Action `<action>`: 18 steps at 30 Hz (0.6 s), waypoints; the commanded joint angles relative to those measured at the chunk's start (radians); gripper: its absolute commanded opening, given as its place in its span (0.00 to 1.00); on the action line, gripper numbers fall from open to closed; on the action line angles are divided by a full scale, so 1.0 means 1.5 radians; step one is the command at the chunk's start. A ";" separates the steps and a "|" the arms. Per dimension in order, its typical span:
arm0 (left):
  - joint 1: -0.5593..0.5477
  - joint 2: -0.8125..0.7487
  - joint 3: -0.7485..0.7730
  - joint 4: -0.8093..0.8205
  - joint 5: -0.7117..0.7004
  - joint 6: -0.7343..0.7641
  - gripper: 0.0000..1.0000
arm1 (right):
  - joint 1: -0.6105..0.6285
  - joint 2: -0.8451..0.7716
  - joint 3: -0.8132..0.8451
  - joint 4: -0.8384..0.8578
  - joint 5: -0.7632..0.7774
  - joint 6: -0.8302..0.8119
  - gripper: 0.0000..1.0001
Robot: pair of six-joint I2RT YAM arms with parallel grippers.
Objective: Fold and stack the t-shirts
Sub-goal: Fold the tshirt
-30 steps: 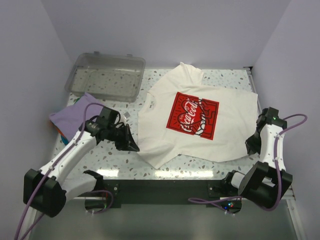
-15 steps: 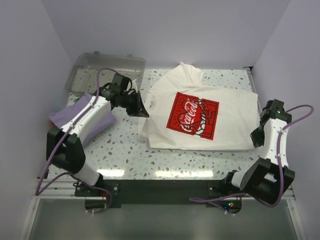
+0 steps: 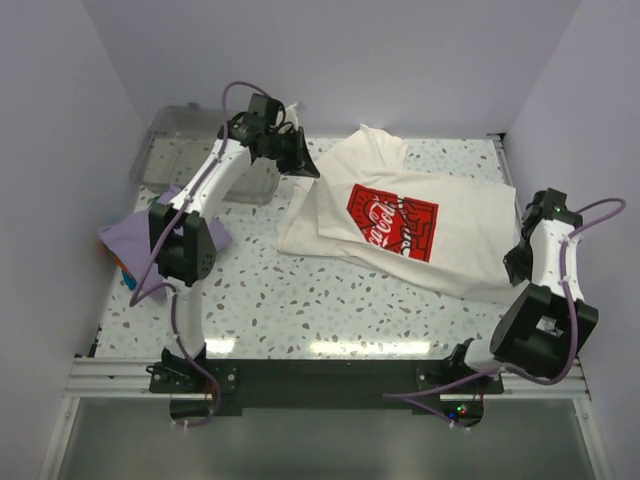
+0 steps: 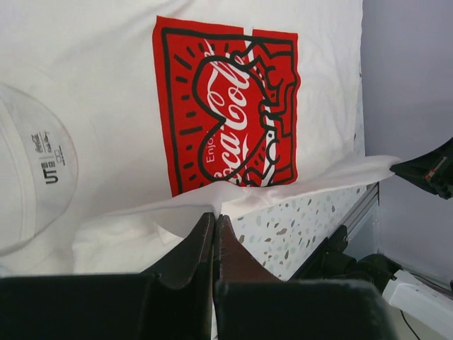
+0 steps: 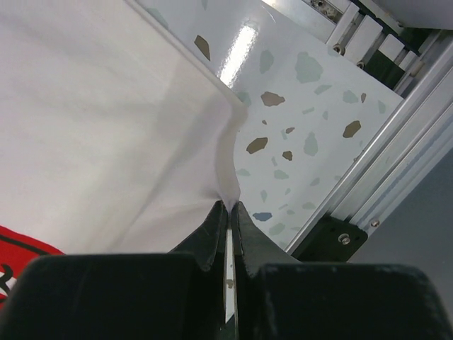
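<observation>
The cream-white t-shirt [image 3: 460,235] with its red square logo [image 3: 392,222] lies on the right half of the speckled table. My left gripper [image 3: 305,165] is stretched to the far side beside the bin, shut on the shirt's edge [image 4: 177,209]. At the right edge of the table my right gripper [image 3: 518,262] is shut on the same edge [image 5: 228,191]. That edge sags between them along the near side of the logo [image 4: 226,113]. The lavender t-shirt [image 3: 130,238] lies at the far left, partly hidden behind my left arm.
A clear plastic bin [image 3: 175,150] stands at the back left, right under my left forearm. The table's metal rail [image 5: 382,163] runs close beside the right gripper. Bare speckled tabletop [image 3: 300,300] lies in front of the cream shirt. Walls close in on three sides.
My left gripper has swung from the near left of the cream shirt to the far side by the bin, carrying the shirt's edge with it. The right gripper shifted slightly farther.
</observation>
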 commanded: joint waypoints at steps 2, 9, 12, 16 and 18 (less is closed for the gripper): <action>0.008 0.071 0.132 -0.043 0.034 0.029 0.00 | 0.003 0.028 0.036 0.031 0.038 0.015 0.00; 0.008 0.104 0.151 0.016 0.059 0.005 0.00 | 0.003 0.058 0.045 0.048 0.050 0.020 0.00; 0.008 0.115 0.148 0.053 0.067 -0.005 0.00 | 0.003 0.070 0.049 0.056 0.052 0.023 0.00; 0.008 0.127 0.146 0.101 0.069 -0.020 0.00 | 0.003 0.090 0.054 0.068 0.048 0.027 0.00; 0.008 0.131 0.146 0.128 0.068 -0.025 0.00 | 0.004 0.101 0.057 0.074 0.048 0.029 0.00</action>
